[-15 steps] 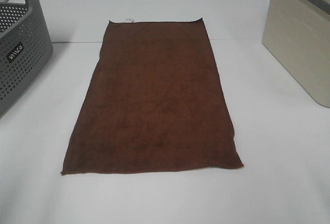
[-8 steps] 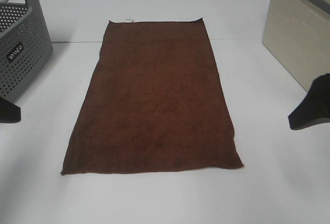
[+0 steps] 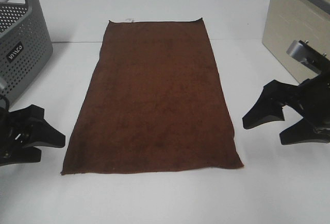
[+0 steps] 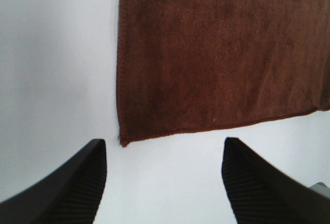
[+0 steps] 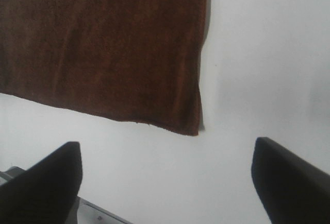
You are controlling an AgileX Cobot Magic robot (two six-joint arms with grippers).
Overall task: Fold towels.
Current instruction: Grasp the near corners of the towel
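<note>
1. Left claw [image 3: 51,151]: jaws wide apart, holding nothing; just left of the towel's [image 3: 154,100] near left corner, clear of the cloth.
2. Right claw [image 3: 263,131]: jaws wide apart too, empty; near the near right corner, a little off the right edge.
3. Towel: dark reddish-brown terry, plain, rectangular; spread flat in a single layer mid-table on the white table [image 3: 165,201], long sides running near to far, stitched hem along the edges.
4. Small white tag [image 3: 129,19] on the far short edge, toward the left.
5. Grey perforated basket [image 3: 20,54] at far left, beige bin [image 3: 294,44] at far right, both well apart from the towel.
</note>
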